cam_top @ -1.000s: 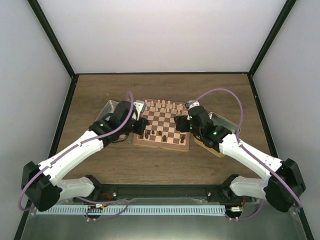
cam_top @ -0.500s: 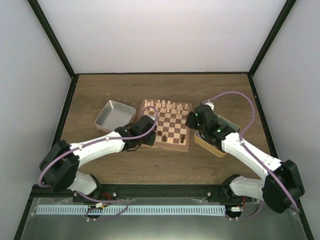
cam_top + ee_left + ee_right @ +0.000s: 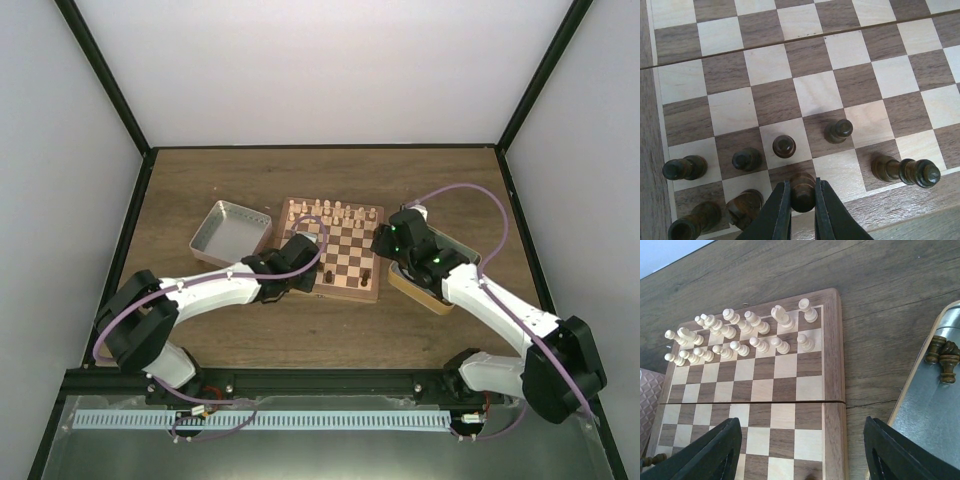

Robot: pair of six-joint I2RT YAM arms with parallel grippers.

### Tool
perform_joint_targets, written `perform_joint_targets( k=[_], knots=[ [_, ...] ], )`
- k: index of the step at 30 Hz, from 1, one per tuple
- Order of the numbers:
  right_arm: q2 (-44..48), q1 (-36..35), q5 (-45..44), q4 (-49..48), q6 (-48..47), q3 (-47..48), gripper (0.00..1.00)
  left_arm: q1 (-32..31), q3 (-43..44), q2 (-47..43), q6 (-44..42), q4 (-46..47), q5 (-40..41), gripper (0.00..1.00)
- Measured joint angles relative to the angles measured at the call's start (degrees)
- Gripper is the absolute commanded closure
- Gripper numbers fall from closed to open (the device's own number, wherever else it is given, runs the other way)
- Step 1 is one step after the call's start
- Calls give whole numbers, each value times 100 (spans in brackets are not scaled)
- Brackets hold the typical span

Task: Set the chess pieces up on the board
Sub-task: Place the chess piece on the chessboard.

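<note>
— Where is the left gripper?
— At the bottom centre of the left wrist view. The left gripper [image 3: 802,185] has its black jaws closed tight on a tiny dark brown wooden chess piece [image 3: 803,200], upright over the nearest row of the square checkered wooden board [image 3: 815,92]. Whether the piece touches the board, I cannot tell

— And around it?
— Three more dark pieces [image 3: 784,146] stand upright just above the jaws. One stands upright at the left edge, a taller one stands at the lower right, and two lean in the lower left corner

— The right gripper?
— The right gripper [image 3: 802,440] has its jaws spread wide with nothing between them, above the board's right side. Pale cream wooden chessmen [image 3: 740,330] fill two rows in the upper left of that frame. At the right edge, a shallow metal tin [image 3: 935,410] holds two dark pieces lying together

— Anything else?
— From above, a second metal tin [image 3: 232,232] sits on the brown wooden table [image 3: 440,190], left of the board
</note>
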State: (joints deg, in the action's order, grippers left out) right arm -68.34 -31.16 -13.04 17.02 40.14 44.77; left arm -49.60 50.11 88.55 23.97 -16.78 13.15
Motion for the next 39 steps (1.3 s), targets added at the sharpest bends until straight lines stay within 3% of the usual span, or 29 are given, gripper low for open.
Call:
perform_joint_targets(
  k=[13,32,39],
  knots=[
    [-68,46,94,-55,0,0,31,-85,-2,136,-39,42,101,94],
    [-68,72,153,-59,0,0,31,-256,162,223,-219,-345,385,71],
    [22,76,66,9,94,0,35,-258,323,61,-326,-463,199,69]
  ],
)
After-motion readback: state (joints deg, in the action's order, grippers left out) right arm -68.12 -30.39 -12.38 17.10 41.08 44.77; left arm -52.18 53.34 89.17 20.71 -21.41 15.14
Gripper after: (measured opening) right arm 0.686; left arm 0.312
